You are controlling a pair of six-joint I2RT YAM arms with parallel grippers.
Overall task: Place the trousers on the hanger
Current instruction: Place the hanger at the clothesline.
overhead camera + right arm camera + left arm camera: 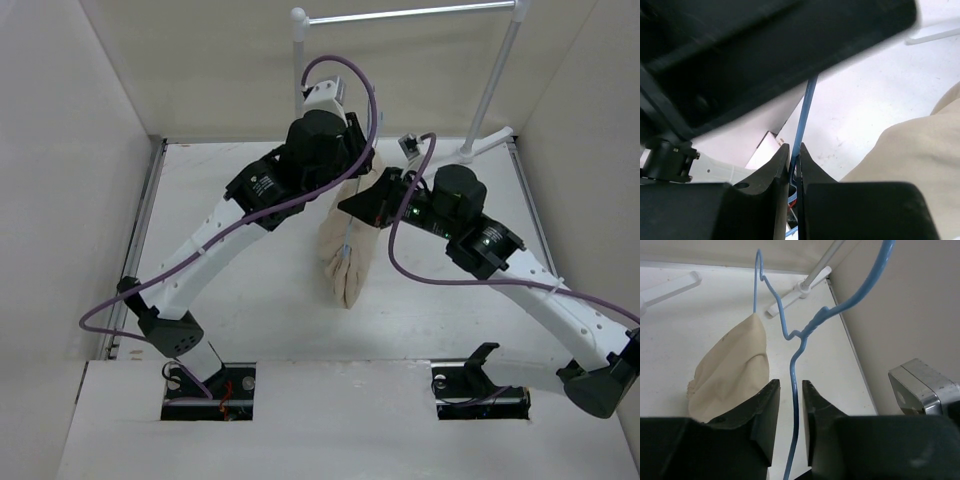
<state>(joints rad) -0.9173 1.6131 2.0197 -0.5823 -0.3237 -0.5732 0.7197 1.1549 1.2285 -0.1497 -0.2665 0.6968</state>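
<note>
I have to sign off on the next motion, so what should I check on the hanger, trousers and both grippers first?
1. Right gripper clamped on the blue hanger wire: ok.
2. Left gripper firm on the wire: no. The wire runs between its fingers with gaps beside it.
3. Trousers carried by the hanger: ok, the cloth hangs from the wire between the arms.
4. Trousers hanging evenly on both sides: cannot tell.
5. Trousers lifted clear of the table: cannot tell.
</note>
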